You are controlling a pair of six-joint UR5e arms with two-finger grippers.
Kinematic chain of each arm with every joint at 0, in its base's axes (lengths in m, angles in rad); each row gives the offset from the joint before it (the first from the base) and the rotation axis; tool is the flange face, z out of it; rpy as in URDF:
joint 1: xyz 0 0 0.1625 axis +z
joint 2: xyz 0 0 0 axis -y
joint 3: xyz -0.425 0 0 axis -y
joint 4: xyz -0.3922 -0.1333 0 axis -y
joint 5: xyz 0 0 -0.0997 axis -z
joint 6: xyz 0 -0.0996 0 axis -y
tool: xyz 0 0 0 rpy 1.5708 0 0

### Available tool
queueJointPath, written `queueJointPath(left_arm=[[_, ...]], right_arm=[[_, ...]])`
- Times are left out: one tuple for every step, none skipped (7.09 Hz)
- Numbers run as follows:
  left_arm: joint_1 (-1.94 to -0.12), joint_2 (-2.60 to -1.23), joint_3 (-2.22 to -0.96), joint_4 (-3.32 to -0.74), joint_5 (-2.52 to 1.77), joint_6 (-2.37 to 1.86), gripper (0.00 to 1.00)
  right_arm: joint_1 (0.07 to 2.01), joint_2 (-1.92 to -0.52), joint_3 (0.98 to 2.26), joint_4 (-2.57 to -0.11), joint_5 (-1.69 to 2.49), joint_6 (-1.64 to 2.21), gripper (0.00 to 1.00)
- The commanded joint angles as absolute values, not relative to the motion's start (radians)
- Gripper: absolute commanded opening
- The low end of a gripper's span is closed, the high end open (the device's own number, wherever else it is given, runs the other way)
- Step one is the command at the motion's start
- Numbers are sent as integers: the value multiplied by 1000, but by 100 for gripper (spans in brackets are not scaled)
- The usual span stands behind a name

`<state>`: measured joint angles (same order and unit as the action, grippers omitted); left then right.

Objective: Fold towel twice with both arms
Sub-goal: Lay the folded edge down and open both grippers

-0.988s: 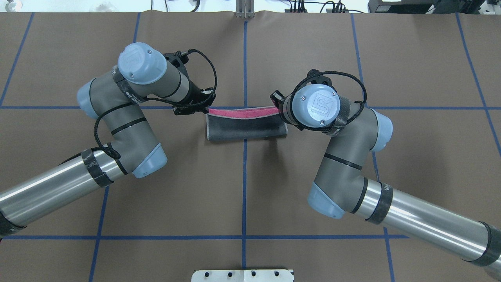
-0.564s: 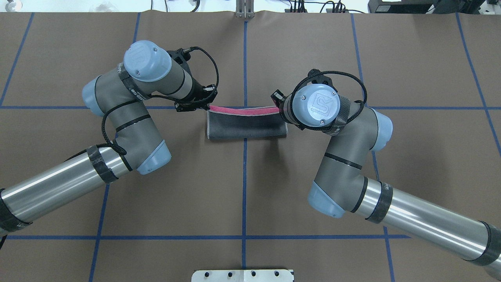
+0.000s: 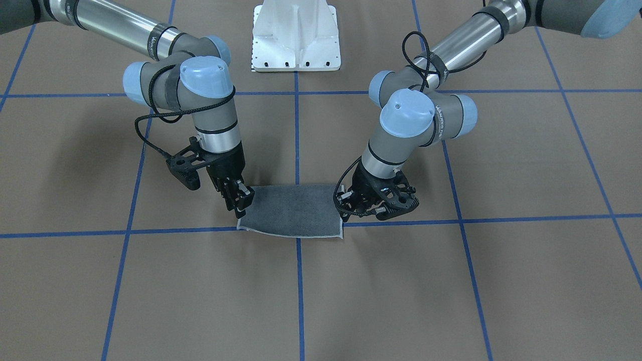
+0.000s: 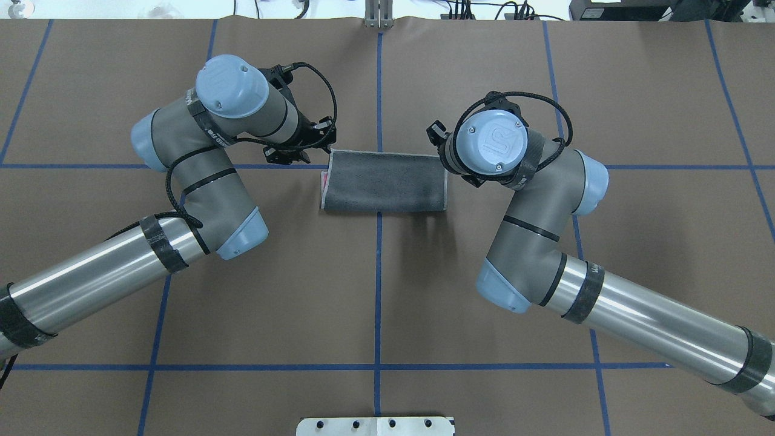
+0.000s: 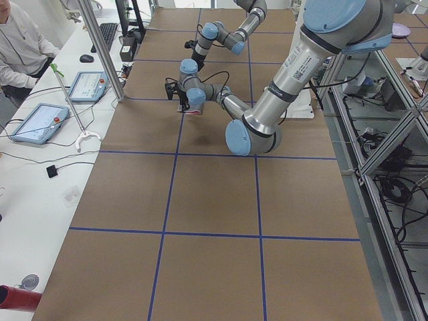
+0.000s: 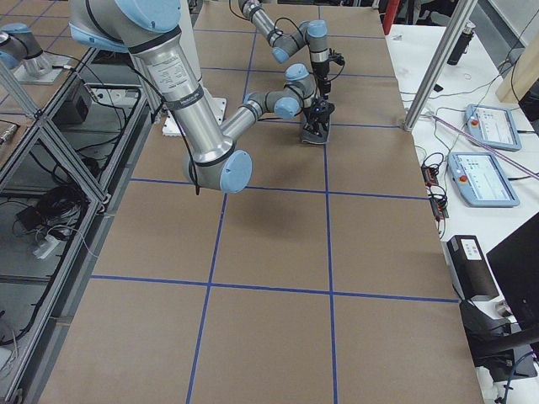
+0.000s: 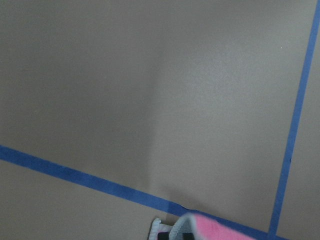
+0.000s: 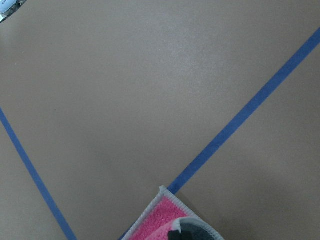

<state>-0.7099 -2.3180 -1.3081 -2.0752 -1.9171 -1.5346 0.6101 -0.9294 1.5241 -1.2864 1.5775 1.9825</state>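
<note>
Small square terry towel (image 4: 384,181), dark grey face up w/ light grey stitched edging, lies folded in half as a flat rectangle on the brown paper-covered table (image 4: 272,303). It stretches btwn the two black two-finger grippers. Left gripper (image 3: 344,205) sits at one short end, at the corner farther from the robot. Right gripper (image 3: 239,203) sits at the opposite short end, same far side. Both are opening at the towel corners: each wrist view shows a pink corner w/ grey edging right at the gripper tip, at bottom of view. Both grippers are low, close to the table. Towel's far edge lies just beyond the blue tape line (image 4: 666,166) running crosswise near both grippers. From overhead the only pink left is a thin sliver at the end beside the left gripper.

Vs. 0.6 s ago: the pink strip then showing along the far edge btwn the grippers is now covered. Grey top layer reaches the far edge, so towel looks deeper front-to-back. Both wrists have shifted away from the robot. Near folded edge is in approx. the same spot.
</note>
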Motion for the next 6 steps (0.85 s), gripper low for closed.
queueJointPath(left_arm=[[-724,-2326,-1301,-2085,-1917,-1534,99],[-724,-2326,-1304,-2088,-1922,-1532,99],[-721,-2324,-1305,-2088,-1943,-1494,99],[-719,-2315,-1322,-2089,-1969,-1453,100],[-712,-2310,-1339,-2089,-1973,-1447,100],[-709,-2310,-1347,-2089,-1973,-1447,100]], right_arm=[[643,-920,1514,-1285,1607,1925,100],[644,-919,1517,-1285,1608,1889,100],[644,-925,1525,-1287,1623,1837,100],[653,-933,1525,-1287,1670,1756,100],[679,-949,1540,-1287,1730,1658,100],[719,-1000,1581,-1295,1799,1560,100]])
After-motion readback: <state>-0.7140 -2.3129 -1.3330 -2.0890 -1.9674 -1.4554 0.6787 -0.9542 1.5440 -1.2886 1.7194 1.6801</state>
